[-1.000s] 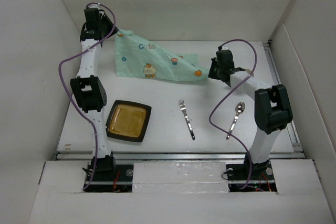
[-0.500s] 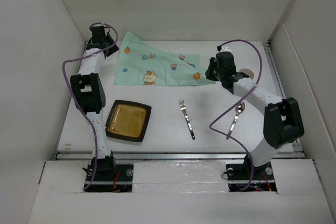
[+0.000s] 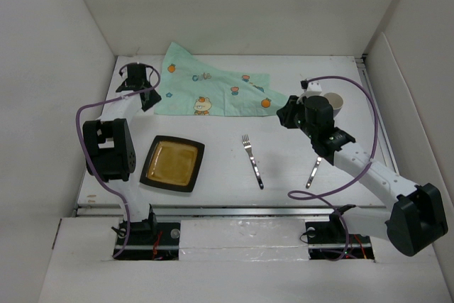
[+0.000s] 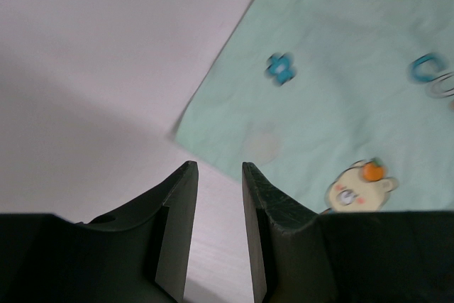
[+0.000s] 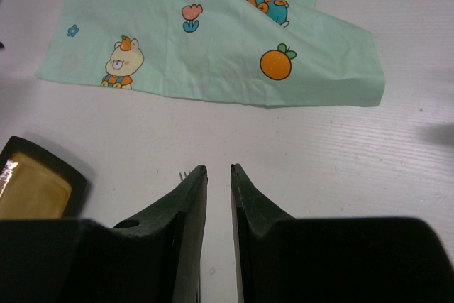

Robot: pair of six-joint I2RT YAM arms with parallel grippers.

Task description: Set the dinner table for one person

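Tabletop (image 3: 284, 168) lies beneath both empty end effectors.

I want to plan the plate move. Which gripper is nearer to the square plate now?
Left. The left gripper sits just beyond the square plate, by the placemat's corner. The right gripper is farther, across the fork.

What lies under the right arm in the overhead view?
The spoon: only its handle end shows on the white table; the arm covers its bowl. A cup peeks out behind the arm. The fork lies clear of it.
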